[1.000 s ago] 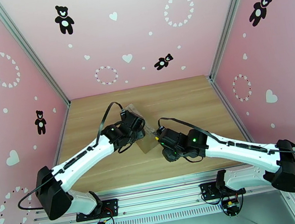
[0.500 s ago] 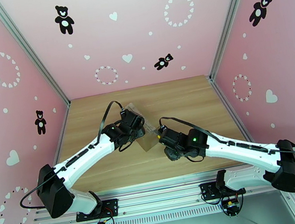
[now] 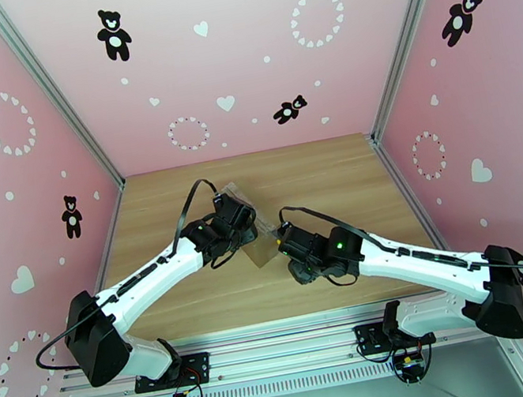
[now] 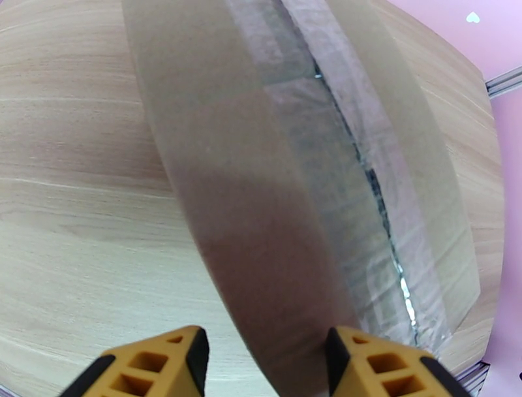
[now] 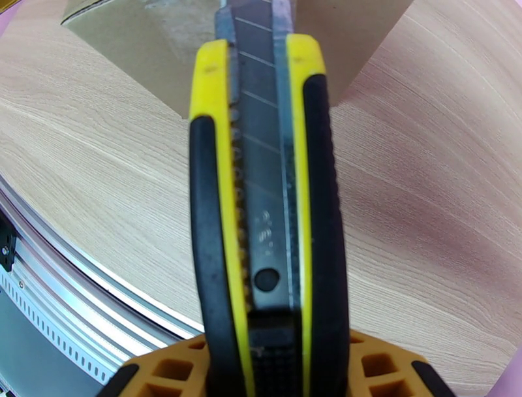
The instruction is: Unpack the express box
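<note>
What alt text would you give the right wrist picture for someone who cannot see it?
A yellow-and-black knife, clamped in the right pincer, points its segmented blade toward a brown cardboard box on a wooden table. A metal rail runs along the table's edge at lower left.

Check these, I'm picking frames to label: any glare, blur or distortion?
Left wrist: fisheye bends the brown cardboard box, clear tape glints at its seam. Right wrist: yellow-and-black utility knife looms close, slightly soft. Top external: even light, sharp.
</note>
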You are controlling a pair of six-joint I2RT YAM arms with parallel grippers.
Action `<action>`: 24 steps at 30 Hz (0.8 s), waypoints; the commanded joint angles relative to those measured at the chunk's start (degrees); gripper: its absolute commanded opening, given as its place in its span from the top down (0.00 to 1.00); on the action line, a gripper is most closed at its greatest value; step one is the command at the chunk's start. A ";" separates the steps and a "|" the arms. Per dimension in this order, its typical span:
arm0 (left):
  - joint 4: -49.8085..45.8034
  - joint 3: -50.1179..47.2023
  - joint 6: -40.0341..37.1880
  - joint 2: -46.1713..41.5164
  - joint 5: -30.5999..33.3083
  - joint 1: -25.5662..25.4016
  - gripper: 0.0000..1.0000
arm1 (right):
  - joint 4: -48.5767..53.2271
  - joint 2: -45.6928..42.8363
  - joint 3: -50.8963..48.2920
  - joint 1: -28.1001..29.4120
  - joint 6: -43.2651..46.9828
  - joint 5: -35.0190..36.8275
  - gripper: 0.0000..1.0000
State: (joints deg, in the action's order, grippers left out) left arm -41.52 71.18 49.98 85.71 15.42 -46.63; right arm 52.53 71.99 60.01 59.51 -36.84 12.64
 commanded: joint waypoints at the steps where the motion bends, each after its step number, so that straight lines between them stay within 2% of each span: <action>1: -0.66 0.39 0.15 -2.08 -0.68 0.42 0.46 | -1.07 0.56 2.38 0.09 0.98 0.67 1.00; 7: -5.23 0.58 -0.33 -5.90 0.99 0.40 0.45 | 1.25 1.20 3.40 0.08 1.24 2.87 1.00; 12: -7.90 -4.33 1.79 -10.54 0.42 0.45 0.45 | 2.07 1.66 3.95 0.11 0.95 3.93 1.00; 18: -4.89 -11.74 5.46 -12.64 -3.30 0.31 0.45 | 3.21 2.47 4.77 0.12 0.62 5.24 1.00; 24: -1.73 -12.95 6.38 -11.19 -4.17 0.05 0.45 | 4.72 2.73 5.48 0.11 0.32 6.63 1.00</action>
State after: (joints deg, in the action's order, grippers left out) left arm -45.69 58.13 55.13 73.84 12.40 -46.63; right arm 56.01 74.28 63.18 59.51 -36.01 16.95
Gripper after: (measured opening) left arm 0.551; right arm 0.395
